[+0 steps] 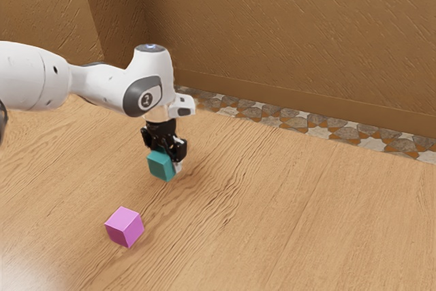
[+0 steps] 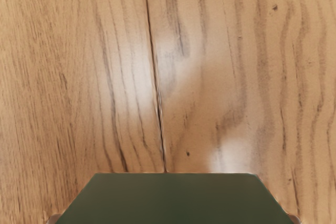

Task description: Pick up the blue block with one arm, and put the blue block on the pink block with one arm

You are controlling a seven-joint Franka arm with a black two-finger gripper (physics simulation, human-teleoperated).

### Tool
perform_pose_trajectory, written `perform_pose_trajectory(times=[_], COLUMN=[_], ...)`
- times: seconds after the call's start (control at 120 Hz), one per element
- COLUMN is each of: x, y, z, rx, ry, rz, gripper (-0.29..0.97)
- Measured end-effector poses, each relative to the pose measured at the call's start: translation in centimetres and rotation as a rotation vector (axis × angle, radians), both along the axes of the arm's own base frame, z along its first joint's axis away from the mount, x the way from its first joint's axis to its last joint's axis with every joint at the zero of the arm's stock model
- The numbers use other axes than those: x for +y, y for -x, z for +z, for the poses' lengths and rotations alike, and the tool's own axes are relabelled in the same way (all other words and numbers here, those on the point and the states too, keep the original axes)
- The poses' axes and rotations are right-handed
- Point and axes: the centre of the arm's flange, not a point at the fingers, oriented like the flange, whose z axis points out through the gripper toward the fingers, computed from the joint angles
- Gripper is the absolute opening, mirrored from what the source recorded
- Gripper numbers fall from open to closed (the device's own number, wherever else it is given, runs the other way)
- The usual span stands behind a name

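Shining a little in the light, the wooden table top [image 1: 306, 223] spread wide, with wavy brown lines all over it. Behind it stood a brown wall [image 1: 286, 25] that looked rough and scratchy. A strip of patterned tiles [image 1: 320, 126] ran along the bottom of the wall, grey and brown. The white arm [image 1: 82, 83] came in from the exterior view's left and bent down toward the table.

At its end the black claw [image 1: 165, 152] pointed down. Its two fingers were only partly open, just as wide as the blue block [image 1: 161, 167], and they squeezed the block from two sides. The block was more blue-green than plain blue, and it sat turned a bit, with one corner facing the camera. It seemed to hang a little above the wood, with a soft shadow just beside it, though the gap was hard to see. The pink block [image 1: 124, 227] sat on the table by itself, closer to the camera and apart from the claw. Nothing touched it.

From the hand's camera, the held block showed as a big dark shape right under the hand, and a thin dark crack [image 2: 156, 87] ran through the wood.
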Motion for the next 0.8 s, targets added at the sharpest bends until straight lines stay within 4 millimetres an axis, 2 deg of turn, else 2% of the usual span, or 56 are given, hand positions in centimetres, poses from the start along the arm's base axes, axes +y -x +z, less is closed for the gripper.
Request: perform_pose_trajectory(times=[0.092,0.15,0.2,0.3,0.458,0.65,0.8], x=[0.5,0.6,0.7,0.9,2.0,3.0,2.7], y=[3.1,4.8,5.9,8.5,12.2,14.2,14.5], z=[1.2,1.7,1.8,1.6,0.1,-0.5,-0.2], rx=[0.005,0.011,0.016,0.031,0.076,0.095,0.089], ry=[-0.003,-0.003,-0.004,-0.007,-0.012,-0.013,-0.014], rz=[0.011,0.014,0.018,0.024,0.055,0.092,0.097], gripper=[0.37,0.42,0.39,0.37,0.36,0.38,0.38])
